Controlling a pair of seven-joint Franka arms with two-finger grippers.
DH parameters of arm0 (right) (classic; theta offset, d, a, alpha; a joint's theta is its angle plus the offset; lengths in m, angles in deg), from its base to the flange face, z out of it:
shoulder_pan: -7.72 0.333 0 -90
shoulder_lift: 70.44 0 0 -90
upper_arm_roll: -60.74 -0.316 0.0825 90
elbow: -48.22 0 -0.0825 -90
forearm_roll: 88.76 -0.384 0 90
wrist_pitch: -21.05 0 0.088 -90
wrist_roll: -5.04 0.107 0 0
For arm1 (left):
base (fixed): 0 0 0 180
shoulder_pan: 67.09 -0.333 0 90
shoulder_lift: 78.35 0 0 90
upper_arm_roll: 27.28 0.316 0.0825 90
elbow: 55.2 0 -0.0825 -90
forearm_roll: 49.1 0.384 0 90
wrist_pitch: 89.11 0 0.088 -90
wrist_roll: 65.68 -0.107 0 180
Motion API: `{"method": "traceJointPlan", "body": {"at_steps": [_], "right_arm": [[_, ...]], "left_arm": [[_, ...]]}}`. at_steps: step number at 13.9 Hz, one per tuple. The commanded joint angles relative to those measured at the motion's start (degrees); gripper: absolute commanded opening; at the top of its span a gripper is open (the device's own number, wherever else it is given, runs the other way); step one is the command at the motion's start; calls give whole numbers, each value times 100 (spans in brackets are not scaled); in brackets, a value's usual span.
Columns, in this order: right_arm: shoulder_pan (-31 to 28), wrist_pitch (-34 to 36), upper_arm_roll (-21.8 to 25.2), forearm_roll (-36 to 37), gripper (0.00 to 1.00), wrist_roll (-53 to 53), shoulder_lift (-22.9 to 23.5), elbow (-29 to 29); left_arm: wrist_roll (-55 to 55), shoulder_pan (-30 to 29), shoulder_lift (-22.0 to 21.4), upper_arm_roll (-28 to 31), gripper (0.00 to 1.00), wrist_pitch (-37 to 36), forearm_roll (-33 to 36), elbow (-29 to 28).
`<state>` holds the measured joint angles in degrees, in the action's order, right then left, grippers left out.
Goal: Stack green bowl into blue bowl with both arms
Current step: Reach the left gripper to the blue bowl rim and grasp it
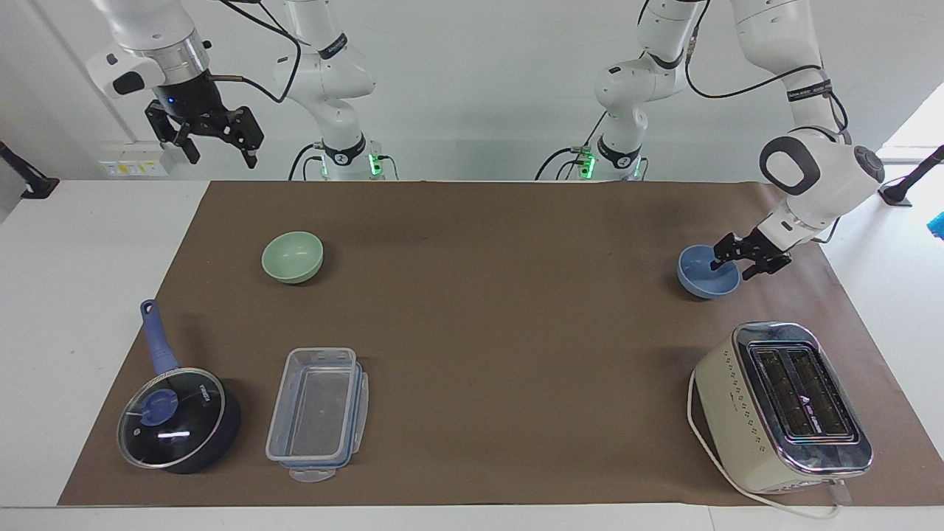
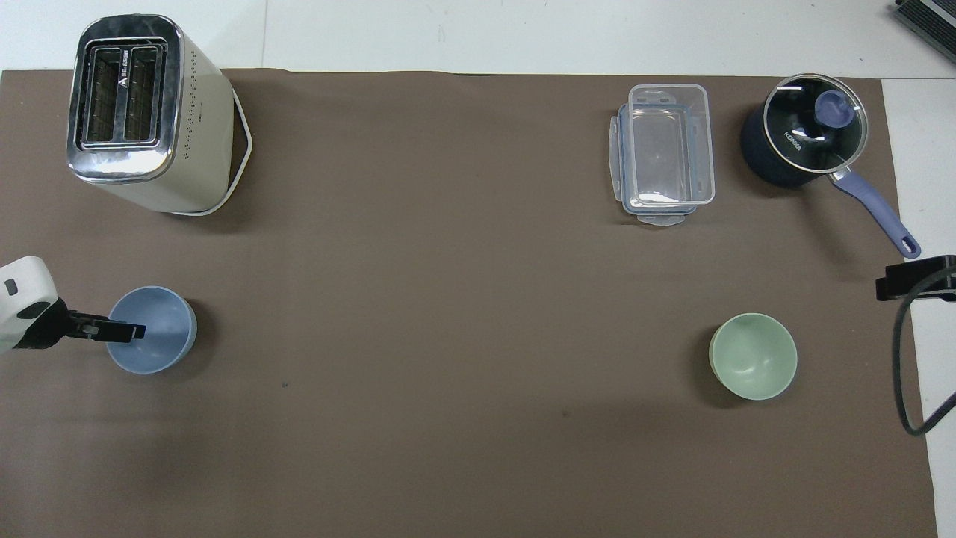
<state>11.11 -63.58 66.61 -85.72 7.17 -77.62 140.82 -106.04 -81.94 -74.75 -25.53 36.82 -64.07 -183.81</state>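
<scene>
The green bowl (image 1: 292, 256) sits upright on the brown mat toward the right arm's end and also shows in the overhead view (image 2: 753, 356). The blue bowl (image 1: 699, 276) sits toward the left arm's end and shows from above too (image 2: 160, 342). My left gripper (image 1: 730, 270) is open and low at the blue bowl, straddling its rim on the side toward the left arm's end: one finger is inside the bowl, the other outside. From above its tip (image 2: 138, 329) reaches over the bowl's inside. My right gripper (image 1: 221, 156) is open, empty and raised high, waiting above the table's right-arm end.
A cream toaster (image 1: 785, 405) stands farther from the robots than the blue bowl. A clear plastic container (image 1: 317, 413) and a dark blue lidded saucepan (image 1: 177, 417) lie farther out than the green bowl. The brown mat (image 1: 501, 310) covers most of the table.
</scene>
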Motion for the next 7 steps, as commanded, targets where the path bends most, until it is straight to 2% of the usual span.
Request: {"method": "traceJointPlan", "body": {"at_steps": [1,3,4,7], "right_arm": [[-41,-80,-15,30,100,-98,-152,170],[-49,-80,-7,30,100,-107,-143,205],[-58,-80,2,30,100,-133,-152,232],[-190,-132,2,30,100,-168,-152,355]], "left_arm": [[-148,-105,-61,-52,44,273,-138,-225],[-148,-149,-70,-52,5,257,-138,-243],[-165,-245,-70,-52,0,222,-138,-217],[-279,-264,-87,-52,0,186,-138,-164]]}}
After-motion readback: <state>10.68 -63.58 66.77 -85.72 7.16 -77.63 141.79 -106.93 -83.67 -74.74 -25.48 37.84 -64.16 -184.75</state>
